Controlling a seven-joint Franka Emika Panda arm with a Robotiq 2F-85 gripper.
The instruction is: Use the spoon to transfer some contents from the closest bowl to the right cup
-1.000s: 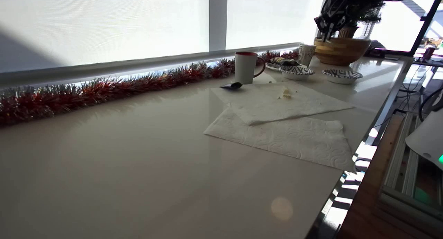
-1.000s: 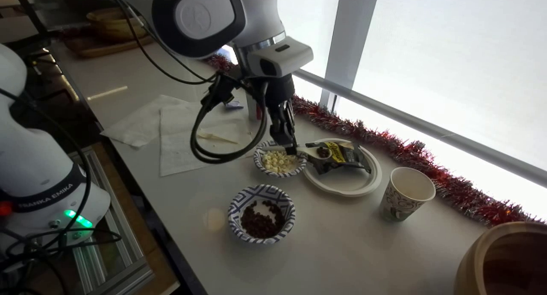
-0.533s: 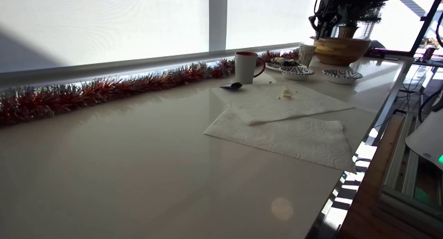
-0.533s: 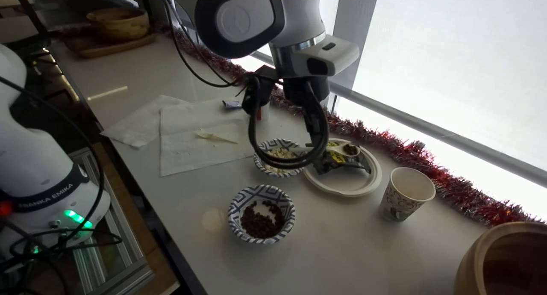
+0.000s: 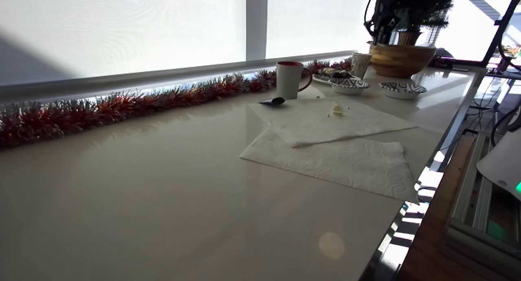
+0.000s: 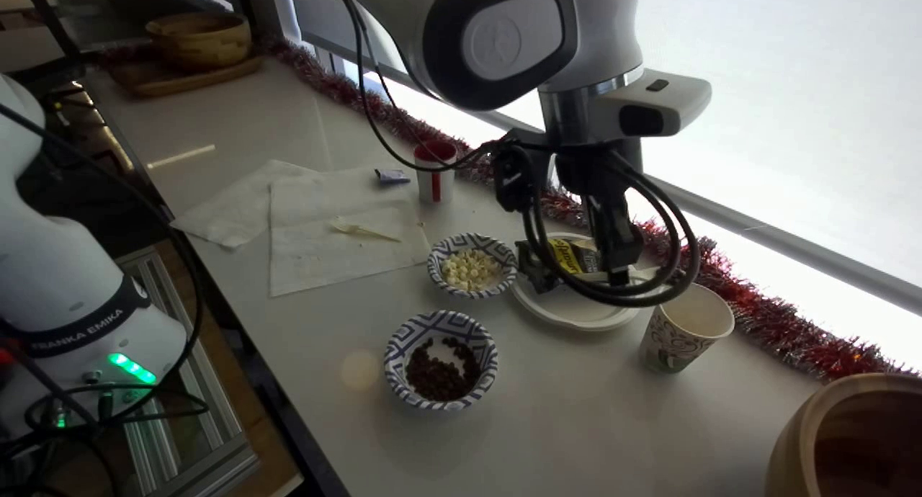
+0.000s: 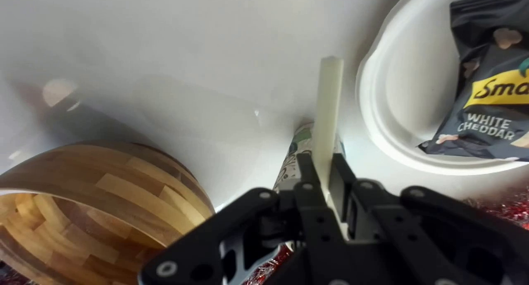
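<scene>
Hand is clamped on the spoon, above the counter. In an exterior view, the paper cup stands at right, just beside the plate carrying a snack bag; a wooden bowl occupies the near right. The nearer patterned bowl, left of these, contains dark pieces. Cable loops obscure part of the cup rim. Spoon: pale, straight handle; scoop end obscured. Handle passes between the fingers, free end projecting beyond the tips.

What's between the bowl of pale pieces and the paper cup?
The white plate with the snack bag on it, in an exterior view, partly behind the gripper.
</scene>
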